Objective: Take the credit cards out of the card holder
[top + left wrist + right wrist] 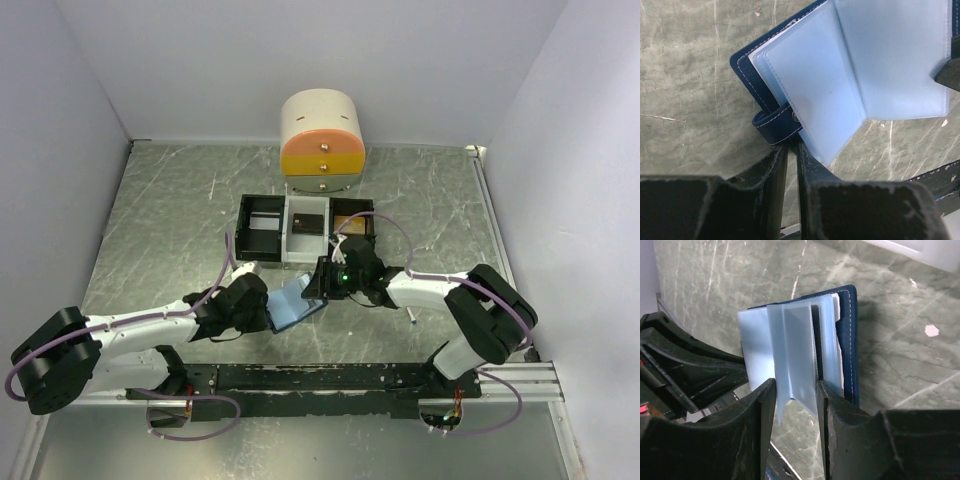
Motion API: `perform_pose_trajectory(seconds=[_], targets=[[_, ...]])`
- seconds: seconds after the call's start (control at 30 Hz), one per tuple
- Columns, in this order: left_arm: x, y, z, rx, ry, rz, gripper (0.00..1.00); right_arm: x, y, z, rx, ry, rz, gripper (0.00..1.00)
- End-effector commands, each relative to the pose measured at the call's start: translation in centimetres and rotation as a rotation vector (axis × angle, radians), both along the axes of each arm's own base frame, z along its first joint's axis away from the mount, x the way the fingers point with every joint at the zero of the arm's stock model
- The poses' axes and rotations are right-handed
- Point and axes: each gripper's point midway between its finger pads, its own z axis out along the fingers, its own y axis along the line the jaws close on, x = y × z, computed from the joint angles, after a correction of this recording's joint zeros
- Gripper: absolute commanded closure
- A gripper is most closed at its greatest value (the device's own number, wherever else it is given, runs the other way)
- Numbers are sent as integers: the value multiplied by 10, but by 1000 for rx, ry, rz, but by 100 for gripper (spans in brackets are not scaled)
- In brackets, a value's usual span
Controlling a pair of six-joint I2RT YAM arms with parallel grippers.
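The card holder (296, 306) is open and resting on the table between both arms, dark blue outside with pale blue clear sleeves (815, 90) fanned out. My left gripper (270, 312) (792, 148) is shut on its cover edge right by the clasp tab (774, 126). My right gripper (320, 288) (794, 390) stands open around two loose sleeves (797, 355), with the blue cover (846, 340) outside its right finger (830, 405). No credit cards show clearly in the sleeves. A tan card-like piece (352, 222) lies in the tray's right compartment.
A black-and-white three-compartment tray (243, 226) sits just behind the grippers. Behind it stands a round cream, orange and yellow drawer unit (322, 140). A thin white syringe (410, 318) lies by the right arm. White walls close in the table.
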Motion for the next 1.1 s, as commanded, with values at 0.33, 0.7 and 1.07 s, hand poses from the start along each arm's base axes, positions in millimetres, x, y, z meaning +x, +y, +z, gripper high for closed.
perform_pose_trajectory(seconds=[0.33,0.7,1.07], targets=[[5,-10,9,-28,-28,-13,75,-9,28,16,9,-18,78,61],[5,-10,13,-36,-33,-9,75,-7,27,18,-3,-25,65,58],[7,-10,28,-64,-65,-7,70,1,16,20,-53,-56,-5,56]])
